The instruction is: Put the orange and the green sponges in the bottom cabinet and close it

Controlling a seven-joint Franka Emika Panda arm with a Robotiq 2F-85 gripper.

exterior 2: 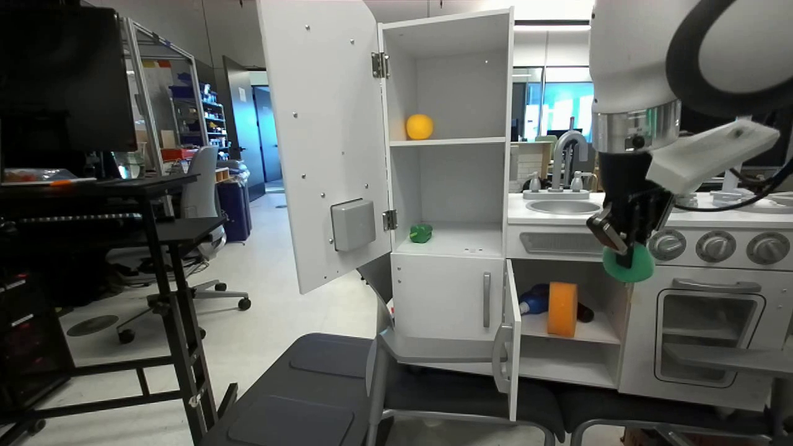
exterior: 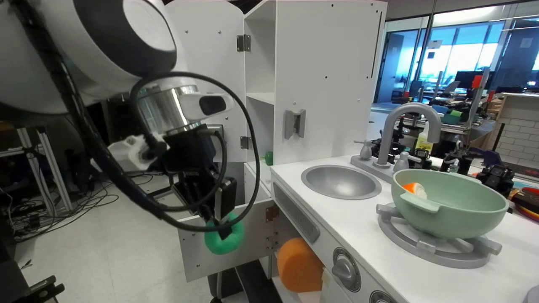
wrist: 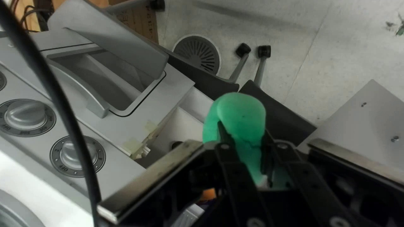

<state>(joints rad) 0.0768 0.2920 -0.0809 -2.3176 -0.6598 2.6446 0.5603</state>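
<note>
In an exterior view, the bottom cabinet [exterior 2: 564, 364] is gaping right of centre, low in the frame, its white door panel [exterior 2: 515, 297] standing swung out; the orange sponge [exterior 2: 560, 310] is sitting on the cabinet's upper shelf [exterior 2: 601, 331], and a blue object [exterior 2: 534, 302] is lying just left of it. Farther right, outside the cabinet, the claw [exterior 2: 627, 255] is pinching the green sponge [exterior 2: 639, 270] with its jaws nearly together. At upper centre, a yellow ball [exterior 2: 419, 126] is resting on a shelf [exterior 2: 446, 141] of the tall white cupboard [exterior 2: 458, 93], and a green toy pepper [exterior 2: 420, 233] is lying lower down in it. In an exterior view, a mint-green bowl [exterior: 463, 210] is sitting on a grey burner grate [exterior: 450, 261] at the right of the white surface [exterior: 337, 221], with an orange-and-white piece [exterior: 414, 189] showing inside. The orange sponge is showing at bottom centre, and the green sponge is hanging to its upper left, in front of the door panel. In the wrist view, the claw's fingers [wrist: 224, 136] are pressing the green sponge from both sides near the centre, parted only by its squeezed width.
</note>
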